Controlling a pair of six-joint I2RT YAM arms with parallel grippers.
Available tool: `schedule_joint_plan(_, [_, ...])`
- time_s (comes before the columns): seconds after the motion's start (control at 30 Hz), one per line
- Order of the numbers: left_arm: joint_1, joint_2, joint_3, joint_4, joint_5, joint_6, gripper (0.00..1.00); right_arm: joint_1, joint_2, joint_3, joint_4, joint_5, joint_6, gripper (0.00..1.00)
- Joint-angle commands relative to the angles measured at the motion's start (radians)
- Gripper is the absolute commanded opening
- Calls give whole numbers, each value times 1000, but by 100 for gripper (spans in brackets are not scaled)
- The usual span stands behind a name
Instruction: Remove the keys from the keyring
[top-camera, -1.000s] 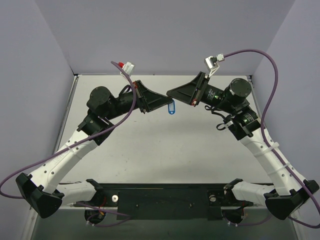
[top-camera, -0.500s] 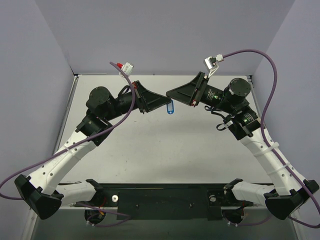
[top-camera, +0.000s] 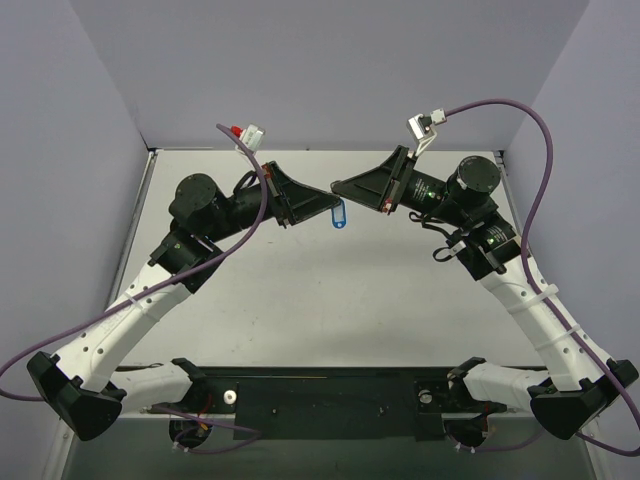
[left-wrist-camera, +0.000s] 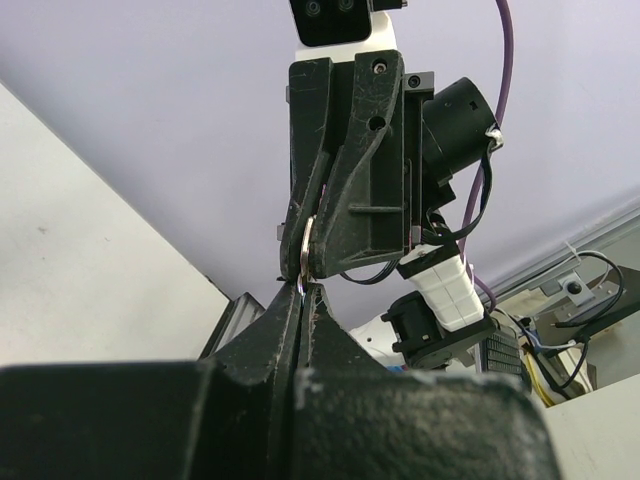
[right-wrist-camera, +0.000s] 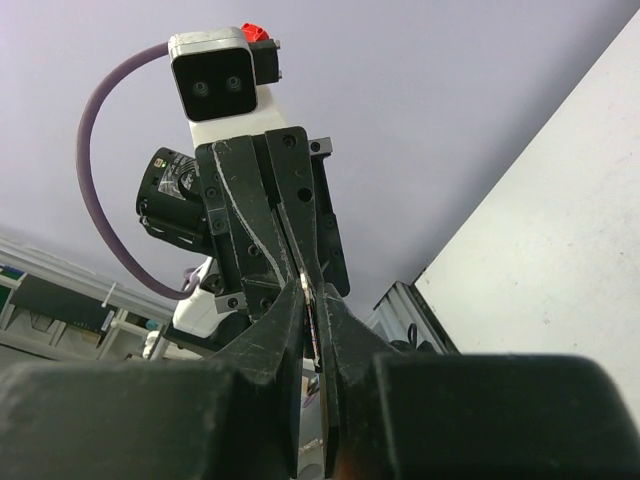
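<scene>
My left gripper and right gripper meet tip to tip in the air over the far middle of the table. In the left wrist view my left gripper is shut on a thin bit of the silver keyring. Just beyond it the right gripper's fingers pinch the same ring. In the right wrist view my right gripper is shut on a thin metal strip seen edge-on, with the left gripper's fingers opposite. A blue key tag hangs below the tips.
The white table lies below both arms. Purple-grey walls stand behind and at the sides. Purple cables loop off both wrists. A black bar with the arm bases runs along the near edge.
The left arm's elbow has drifted slightly left and the blue tag has shifted a touch left with it. Both grippers stay shut, tip to tip.
</scene>
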Motion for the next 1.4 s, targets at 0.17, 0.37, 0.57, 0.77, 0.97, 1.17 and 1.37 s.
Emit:
schedule_joint_plan(0.17, [14,-12,46,25,-32,25,0,11,-24,-1,8,-28,-27,0])
schedule_joint_plan(0.37, [15,-9,59,6,-24,39,1,13,-41,-7,-17,-17,-51,0])
schedule_joint_plan(0.57, [15,-17,69,-26,-27,56,16,11,-53,-19,12,-11,-47,0])
schedule_joint_plan(0.77, [25,-23,73,-29,-15,54,32,10,-64,-30,21,6,-38,0])
schedule_joint_plan(0.97, [38,-37,72,-41,-12,59,41,10,-67,-30,14,23,-36,0])
schedule_joint_plan(1.17, [55,-52,67,-50,-10,60,43,8,-67,-27,14,24,-36,0])
schedule_joint_plan(1.37, [74,-49,87,-93,30,89,43,8,-72,-24,9,21,-38,0])
